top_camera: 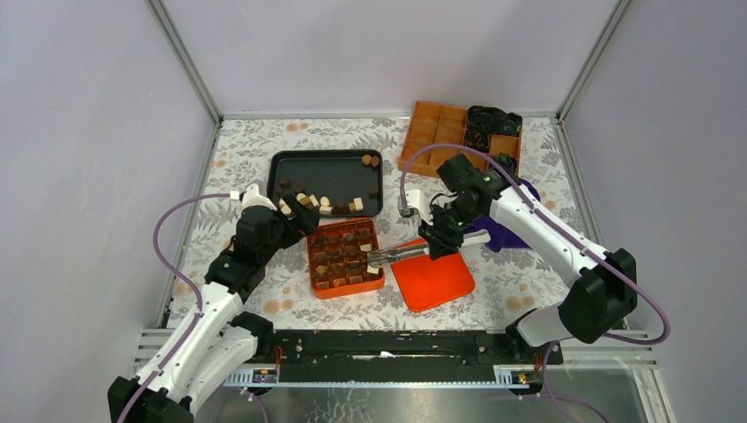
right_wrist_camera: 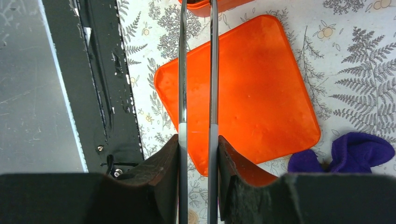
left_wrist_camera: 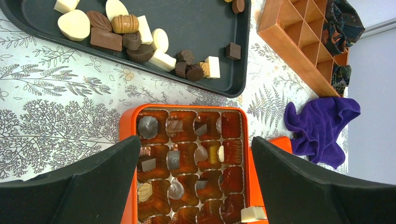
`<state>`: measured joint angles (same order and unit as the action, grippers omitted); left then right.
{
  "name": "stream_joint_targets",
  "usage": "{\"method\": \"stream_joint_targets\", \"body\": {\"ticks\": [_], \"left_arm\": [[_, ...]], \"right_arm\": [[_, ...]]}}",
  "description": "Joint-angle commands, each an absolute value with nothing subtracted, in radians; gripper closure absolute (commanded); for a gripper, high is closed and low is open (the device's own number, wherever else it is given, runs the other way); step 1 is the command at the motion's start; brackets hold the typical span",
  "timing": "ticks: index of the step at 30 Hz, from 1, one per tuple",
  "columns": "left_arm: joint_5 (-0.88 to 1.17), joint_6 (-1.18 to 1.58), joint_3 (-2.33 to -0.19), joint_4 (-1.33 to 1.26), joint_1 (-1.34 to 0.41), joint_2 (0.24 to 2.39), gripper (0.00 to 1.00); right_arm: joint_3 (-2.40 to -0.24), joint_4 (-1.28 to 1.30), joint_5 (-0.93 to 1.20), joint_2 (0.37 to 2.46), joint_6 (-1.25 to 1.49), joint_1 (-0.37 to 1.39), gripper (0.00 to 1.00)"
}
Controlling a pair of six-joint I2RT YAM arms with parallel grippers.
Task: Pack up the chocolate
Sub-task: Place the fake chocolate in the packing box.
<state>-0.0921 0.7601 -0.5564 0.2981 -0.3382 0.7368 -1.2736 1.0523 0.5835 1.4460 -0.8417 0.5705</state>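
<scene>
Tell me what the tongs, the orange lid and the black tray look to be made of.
The tongs: bare metal, probably steel; thin silvery strips with bright streaks.
The orange lid: likely moulded plastic, semi-gloss; even colour, rounded corners, soft sheen.
The black tray: smooth, dull satin; plastic or coated metal, cannot tell.

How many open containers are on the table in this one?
3: black tray far centre, orange chocolate box in front of it, wooden divider crate far right. The orange lid lies separately beside the box.
</scene>
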Motion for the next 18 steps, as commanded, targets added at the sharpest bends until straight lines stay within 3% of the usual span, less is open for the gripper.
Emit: {"method": "stream_joint_targets", "body": {"ticks": [1,12,18], "left_arm": [[-0.080,0.756,-0.544,0.236,-0.330,0.723,0.04],[-0.063,0.740,-0.574,0.221,-0.330,0.779,0.04],[-0.060,0.733,-0.580,0.210,-0.327,0.801,0.04]], "right_arm": [[-1.279,1.024,0.560,1.436,-0.869,0.592,0.92],[-1.299,1.022,0.532,1.479,-0.878,0.629,0.85],[-1.300,1.017,0.514,1.490,-0.882,0.634,0.75]]}}
